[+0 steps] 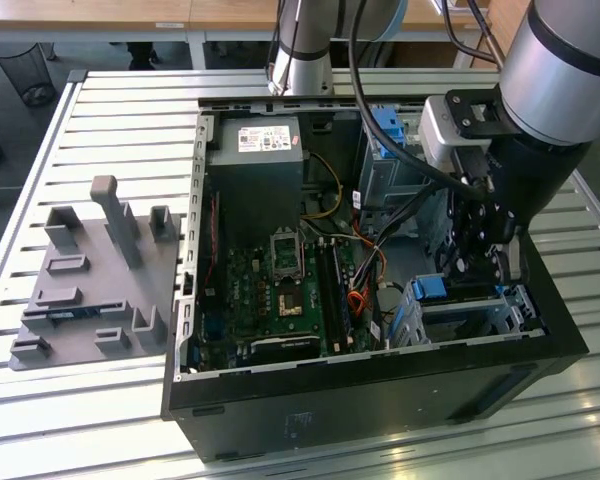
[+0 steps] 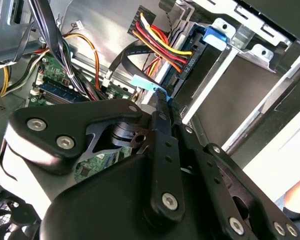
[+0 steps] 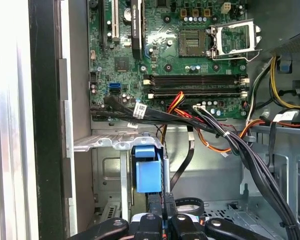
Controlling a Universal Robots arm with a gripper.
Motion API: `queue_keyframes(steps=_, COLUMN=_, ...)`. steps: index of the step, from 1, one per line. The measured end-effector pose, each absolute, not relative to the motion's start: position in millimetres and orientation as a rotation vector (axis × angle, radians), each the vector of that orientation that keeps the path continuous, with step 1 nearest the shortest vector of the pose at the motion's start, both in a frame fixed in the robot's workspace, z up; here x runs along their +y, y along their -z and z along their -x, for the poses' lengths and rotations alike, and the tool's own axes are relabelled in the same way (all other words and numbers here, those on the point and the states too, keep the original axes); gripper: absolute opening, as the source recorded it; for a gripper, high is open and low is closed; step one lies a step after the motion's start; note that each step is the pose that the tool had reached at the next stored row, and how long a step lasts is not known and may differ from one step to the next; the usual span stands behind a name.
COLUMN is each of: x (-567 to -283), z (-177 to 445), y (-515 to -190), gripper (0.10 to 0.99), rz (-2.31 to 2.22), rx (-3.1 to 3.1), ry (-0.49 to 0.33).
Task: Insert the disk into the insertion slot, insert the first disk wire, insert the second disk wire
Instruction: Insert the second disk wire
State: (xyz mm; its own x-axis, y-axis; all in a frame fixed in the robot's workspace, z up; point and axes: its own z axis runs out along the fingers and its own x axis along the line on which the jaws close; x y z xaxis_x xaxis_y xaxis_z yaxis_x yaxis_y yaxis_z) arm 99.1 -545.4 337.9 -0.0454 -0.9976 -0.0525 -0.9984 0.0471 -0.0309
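Far over on the exterior view's left, the grey fixture plate (image 1: 90, 300) is matte moulded plastic with blocky upright posts, and it's well apart from the work. Next along is the open black case with the green motherboard (image 1: 280, 290) lying flat: glossy board, dark memory slots, bare metal socket frame.

Moving right you reach the part that matters. The disk (image 1: 432, 288) looks to me already seated in the insertion slot (image 1: 480, 318). Its bright blue plastic carrier tab pokes out of that low, perforated sheet-metal cage. So I'd call step one done.

In the second wrist view a chunky black connector with red and yellow wires (image 2: 162, 47) sits right up against the end of the drive. That may be the first wire in, but I can't tell if it's fully home.

Your gripper (image 2: 165, 102) is down inside the case just above the cage. Its black fingers are drawn in narrow and seem to pinch a light-blue plug (image 2: 142, 82) on a flat black ribbon cable. That plug isn't mated yet as far as I can see, so one wire is left.
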Motion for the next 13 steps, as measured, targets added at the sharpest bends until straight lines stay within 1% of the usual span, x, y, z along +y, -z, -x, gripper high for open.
queue_keyframes(steps=13, x=-545.4, z=-102.2, y=-335.0, gripper=0.145, rz=2.144, rx=2.215, ry=-0.022)
